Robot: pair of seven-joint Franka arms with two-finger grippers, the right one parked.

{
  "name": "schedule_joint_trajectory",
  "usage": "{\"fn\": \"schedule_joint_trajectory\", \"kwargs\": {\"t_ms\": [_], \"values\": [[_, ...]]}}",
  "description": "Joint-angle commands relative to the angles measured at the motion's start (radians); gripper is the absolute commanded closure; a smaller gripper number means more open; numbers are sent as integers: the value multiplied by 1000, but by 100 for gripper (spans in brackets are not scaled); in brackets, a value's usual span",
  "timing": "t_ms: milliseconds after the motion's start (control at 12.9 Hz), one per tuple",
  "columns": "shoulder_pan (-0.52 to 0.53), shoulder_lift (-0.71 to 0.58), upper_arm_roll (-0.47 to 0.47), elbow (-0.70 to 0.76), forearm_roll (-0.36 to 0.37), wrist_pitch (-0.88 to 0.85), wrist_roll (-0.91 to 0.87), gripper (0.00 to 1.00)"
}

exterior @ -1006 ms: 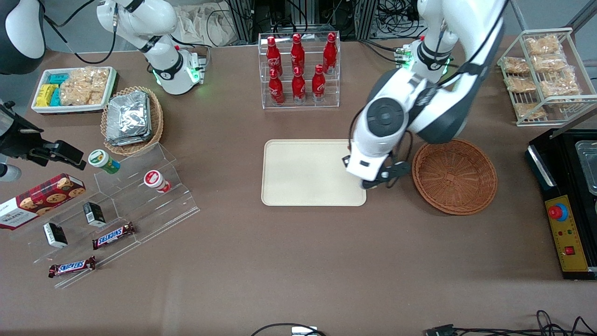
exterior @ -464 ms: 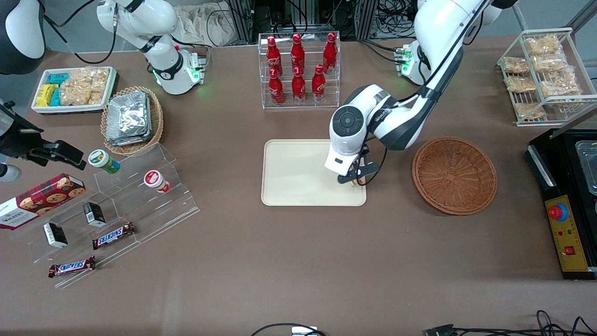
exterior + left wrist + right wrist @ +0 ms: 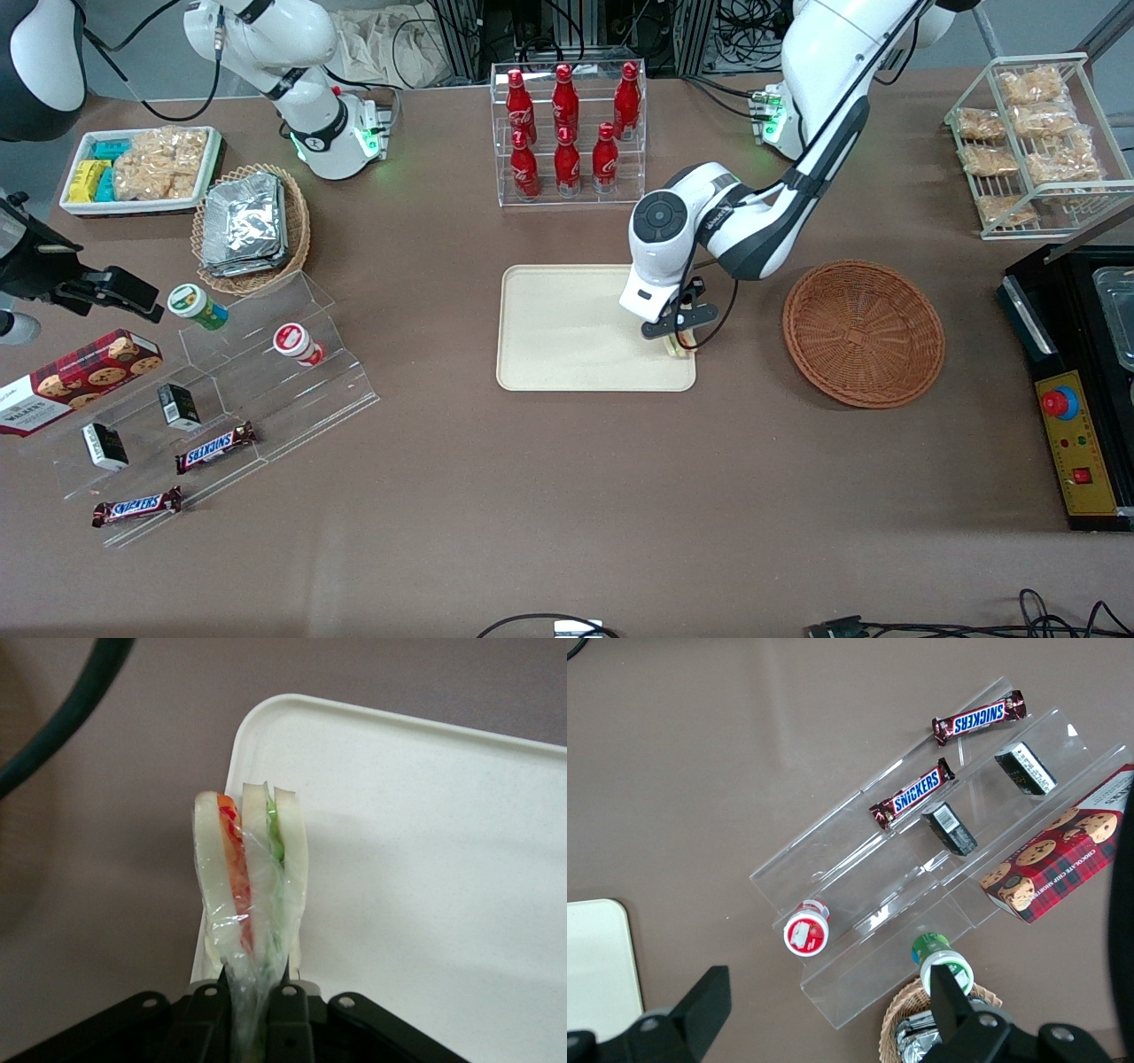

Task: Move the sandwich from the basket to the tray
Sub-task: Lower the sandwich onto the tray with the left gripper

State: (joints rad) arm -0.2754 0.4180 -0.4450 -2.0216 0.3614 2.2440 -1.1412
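Since a second ago, swung from basket (image 3: pixel 864 333) side over tray (image 3: pixel 567 328) corner. Gripper (image 3: pixel 252 1005) clamped on sandwich (image 3: pixel 251 895), right above rim; may tip off onto table if released.

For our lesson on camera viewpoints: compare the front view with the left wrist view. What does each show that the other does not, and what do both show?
Only the front view shows the whole empty basket, the bottle rack, the snack displays and the whole tray. Only the left wrist view shows the sandwich's red and green filling layers, its clear wrap, and the gripper shut on it. Both show the sandwich held over the tray's corner nearest the basket.
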Motion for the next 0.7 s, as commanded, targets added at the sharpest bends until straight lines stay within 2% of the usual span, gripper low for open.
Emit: {"fn": "schedule_joint_trajectory", "kwargs": {"t_ms": [0, 387, 619], "values": [[1, -56, 3, -45, 33, 29, 61, 100], [31, -77, 3, -121, 30, 155, 234, 100], [39, -70, 2, -123, 16, 186, 247, 100]]}}
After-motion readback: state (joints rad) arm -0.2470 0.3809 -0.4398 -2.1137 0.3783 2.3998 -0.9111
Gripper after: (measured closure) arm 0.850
